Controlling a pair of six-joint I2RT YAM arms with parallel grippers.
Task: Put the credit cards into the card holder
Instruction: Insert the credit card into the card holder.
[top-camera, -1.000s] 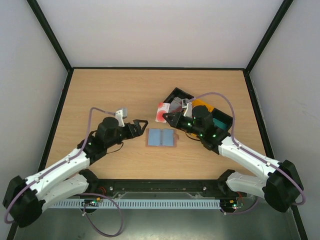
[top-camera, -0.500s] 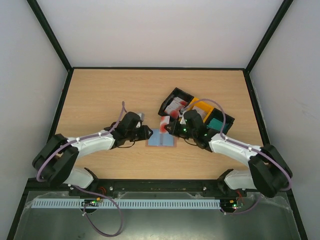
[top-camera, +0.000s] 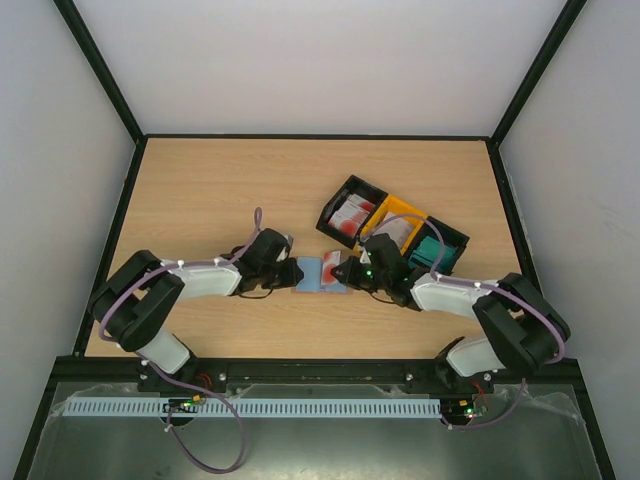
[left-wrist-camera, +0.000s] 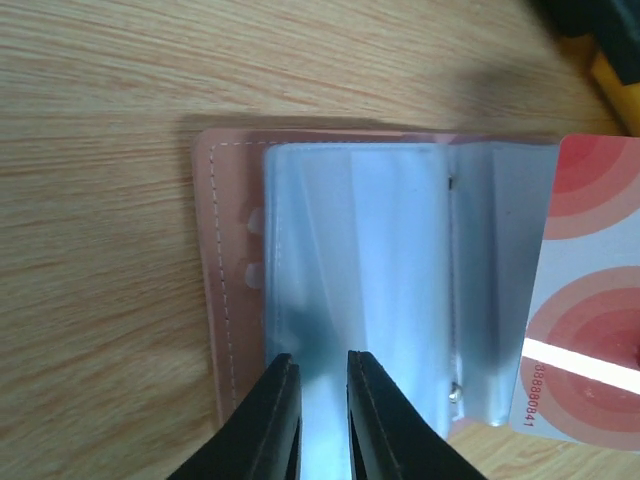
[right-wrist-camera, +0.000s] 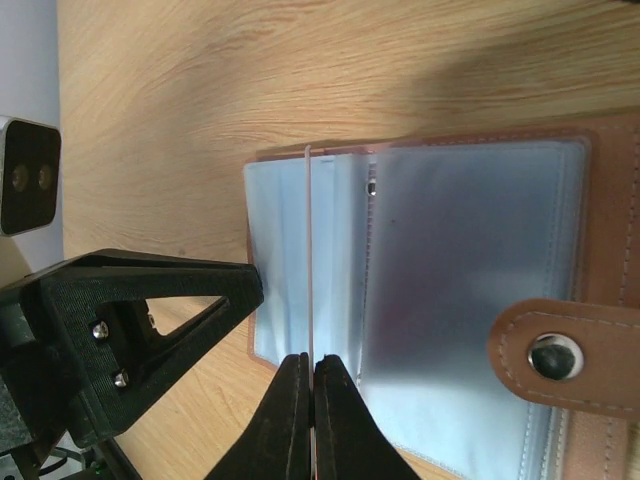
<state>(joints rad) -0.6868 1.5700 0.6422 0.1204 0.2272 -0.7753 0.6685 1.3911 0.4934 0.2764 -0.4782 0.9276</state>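
Card holder (top-camera: 312, 274) lay open and flat on the table (top-camera: 230, 190), slightly toward 6 o'clock of table centre in the top view. Its clear sleeves faced up, with brown cover showing round the edges. In the right wrist view its snap tab (right-wrist-camera: 555, 355) sat at the 3 o'clock end.

Left gripper (left-wrist-camera: 323, 400) was at the holder's 9 o'clock edge in the top view, low over the sleeves. Its jaws were nearly together, with only a slim gap and pale sleeve showing through it. We couldn't tell if it was pinching a sleeve or just sitting over it.

Right gripper (right-wrist-camera: 312, 365) was at the holder's 3 o'clock side, jaws closed tight on a red-and-white card (left-wrist-camera: 590, 300). In its own camera we saw the card edge-on, standing upright over the sleeves in the 9 o'clock half of that view. In the left wrist view the card overlapped the sleeves' 3 o'clock end.

More cards sat in three trays near the holder, at 1 to 2 o'clock of it: a black tray (top-camera: 350, 182) with red-and-white ones, a yellow tray (top-camera: 403, 203) with whitish ones, and a second black tray (top-camera: 456, 238) with teal ones
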